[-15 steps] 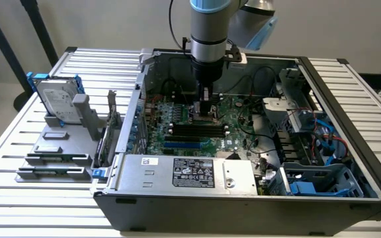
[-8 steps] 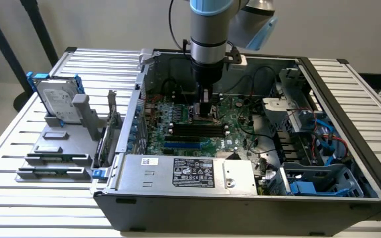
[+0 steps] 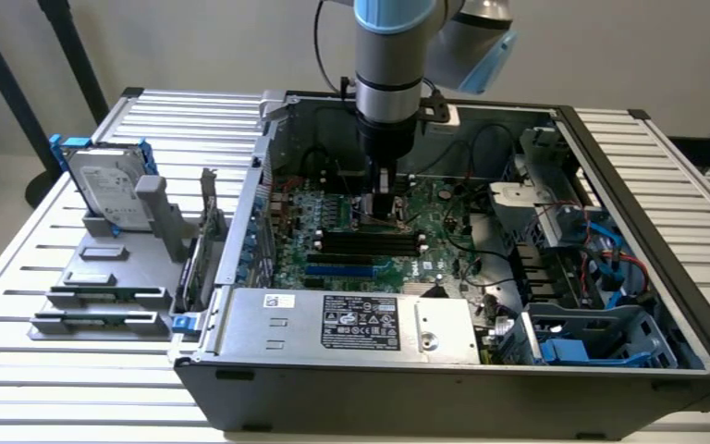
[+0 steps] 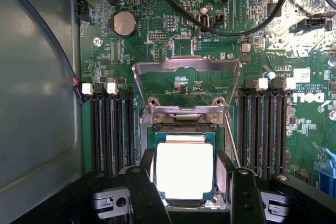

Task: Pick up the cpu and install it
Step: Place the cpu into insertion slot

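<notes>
The cpu (image 4: pixel 185 177), a small square chip with a bright silver top, sits between my two black fingers (image 4: pixel 144 187), which press on its opposite sides. My gripper (image 4: pixel 187 182) is shut on it, right over the open socket (image 4: pixel 184 125) on the green motherboard (image 4: pixel 157 30). The socket's metal load plate (image 4: pixel 186 69) stands flipped up behind it. In the exterior view my gripper (image 3: pixel 386 215) reaches straight down into the open computer case (image 3: pixel 454 370), its tip at the motherboard (image 3: pixel 442 199); the cpu is hidden there.
Black memory slots (image 4: pixel 110 129) flank the socket on both sides, and black cables (image 4: pixel 252 19) loop over the board. A silver power supply (image 3: pixel 343 324) lies at the case front. At the exterior view's left stand a hard drive in a blue bracket (image 3: pixel 106 190) and grey tray blocks (image 3: pixel 103 296).
</notes>
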